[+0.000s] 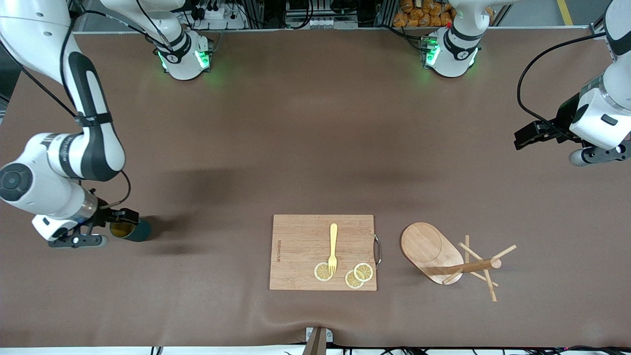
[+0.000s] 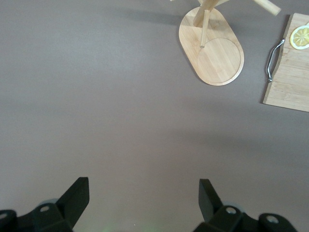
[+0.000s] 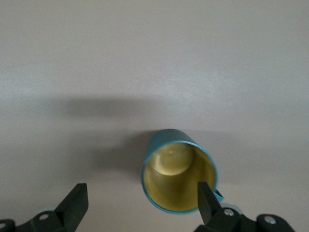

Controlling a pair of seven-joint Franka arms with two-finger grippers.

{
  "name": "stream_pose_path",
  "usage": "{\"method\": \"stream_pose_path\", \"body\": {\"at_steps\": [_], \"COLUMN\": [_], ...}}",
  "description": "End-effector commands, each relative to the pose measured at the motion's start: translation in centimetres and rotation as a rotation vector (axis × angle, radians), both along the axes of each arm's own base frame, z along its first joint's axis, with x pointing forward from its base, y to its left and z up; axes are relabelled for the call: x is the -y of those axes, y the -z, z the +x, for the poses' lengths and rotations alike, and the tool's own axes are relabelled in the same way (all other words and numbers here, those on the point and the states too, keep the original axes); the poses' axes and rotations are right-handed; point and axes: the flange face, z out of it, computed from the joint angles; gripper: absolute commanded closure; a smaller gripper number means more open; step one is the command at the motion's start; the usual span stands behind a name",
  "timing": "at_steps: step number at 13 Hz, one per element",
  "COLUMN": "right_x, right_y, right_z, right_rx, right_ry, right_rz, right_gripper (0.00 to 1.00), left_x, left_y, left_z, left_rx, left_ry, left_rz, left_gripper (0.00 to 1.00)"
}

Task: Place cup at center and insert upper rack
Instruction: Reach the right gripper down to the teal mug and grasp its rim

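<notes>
Right tool [image 3: 140, 205] hung wide open over the cup [image 3: 178, 176], one finger at 5 o'clock inside the rim; I'd center first, left tool [image 2: 142, 203] waited open.

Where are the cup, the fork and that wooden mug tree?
cup [image 3: 177, 176], right wrist view, yellow inside.
fork [image 1: 333, 246], front view, handle, on the cutting board.
mug tree [image 1: 428, 249], front view, oval base.
</notes>
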Motion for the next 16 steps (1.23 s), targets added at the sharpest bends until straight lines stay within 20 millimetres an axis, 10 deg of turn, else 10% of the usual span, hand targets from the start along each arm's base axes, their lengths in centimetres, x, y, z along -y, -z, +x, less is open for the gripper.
{"method": "stream_pose_path", "body": {"at_steps": [1,10,16], "right_x": [-0.5,-0.4,0.3], "right_y": [1.7,6.0,6.2], "right_z": [0.4,0.0,0.0], "right_rx": [0.015,-0.042,-0.05], "right_ry": [0.008,0.013,-0.123], "right_rz": [0.027,0.028,0.028], "right_gripper": [0.0,0.0,0.76], "left_x": [0.0,-0.1,-0.9], "left_y": [0.2,0.4,0.2], "left_z": [0.7,1.9,1.9], "left_rx": [0.002,0.005,0.008], "left_ry": [-0.016,-0.035,-0.035], "left_rz": [0.013,0.007,0.007], "left_gripper": [0.0,0.0,0.0]}}
